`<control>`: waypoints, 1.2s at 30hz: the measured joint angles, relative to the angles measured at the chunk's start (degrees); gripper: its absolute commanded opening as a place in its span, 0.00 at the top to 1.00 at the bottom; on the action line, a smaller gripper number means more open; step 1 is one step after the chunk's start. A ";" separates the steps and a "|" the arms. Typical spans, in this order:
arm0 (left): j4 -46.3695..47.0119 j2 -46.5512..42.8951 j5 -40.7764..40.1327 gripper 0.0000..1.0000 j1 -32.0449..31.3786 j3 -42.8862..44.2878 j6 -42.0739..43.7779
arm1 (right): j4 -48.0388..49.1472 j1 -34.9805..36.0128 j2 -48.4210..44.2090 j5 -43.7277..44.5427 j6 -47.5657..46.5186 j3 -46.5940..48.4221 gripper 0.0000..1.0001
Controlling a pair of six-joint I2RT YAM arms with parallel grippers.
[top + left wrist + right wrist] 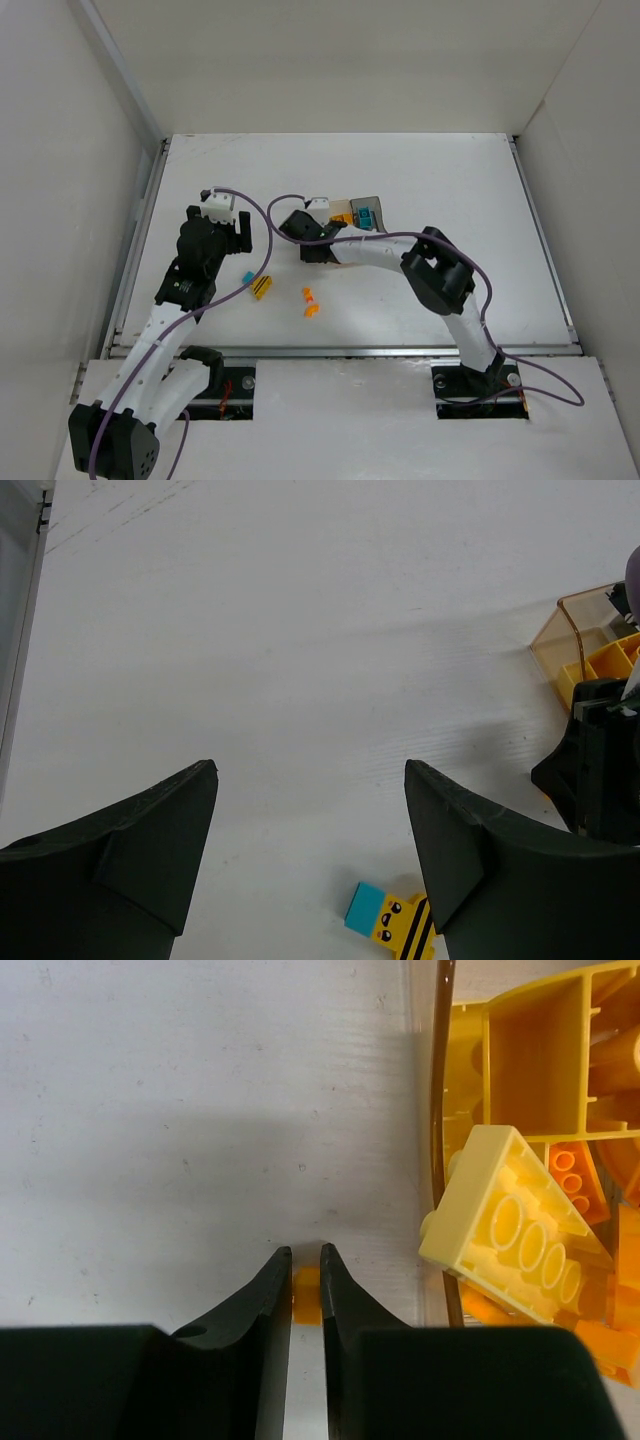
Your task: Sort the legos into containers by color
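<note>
The right tool (305,1258) has its two fingers drawn almost together on a small orange brick (305,1292), which shows as a sliver of colour in the narrow gap between them. The tool is low over the worktop (150,1110), and I cannot tell whether the brick has left the surface. Just beside the fingers stands the amber bin (443,1080). Its thin wall is close to the tool, and yellow bricks (510,1220) and orange ones are heaped inside. From above, that bin is near the middle of the worktop, somewhat toward the far edge, right against the grey bin (375,203), which holds a teal block (365,217).

The left tool (310,770) hangs toward the left edge with its jaws spread wide and nothing between them. Under it, nearer the near edge, a teal brick (363,905) lies touching a striped yellow brick (405,927). A little to the right of those, a pair of orange pieces (312,311) lies loose.

To my eye the step in hand is picking up the orange brick, with the amber bin as its home. The next move calls for a lift high enough to clear the bin wall, a short carry over the rim, and then a release. The brick is pinched only at the fingertips, so it may twist or slip on the way. The loose pieces near the left tool are not yet sorted.
</note>
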 measured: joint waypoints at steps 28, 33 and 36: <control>1.22 -0.02 0.50 0.27 0.00 -1.07 -0.28 | 1.18 -1.44 -19.23 3.76 -10.47 -8.83 1.00; 1.33 -0.02 0.85 0.27 0.00 -1.31 -0.76 | 1.38 -6.47 -19.02 1.20 -10.29 -13.53 1.00; 1.27 -0.02 1.49 0.27 -0.02 -1.81 -1.18 | 2.25 -8.81 -18.29 -0.13 -10.25 -13.73 1.00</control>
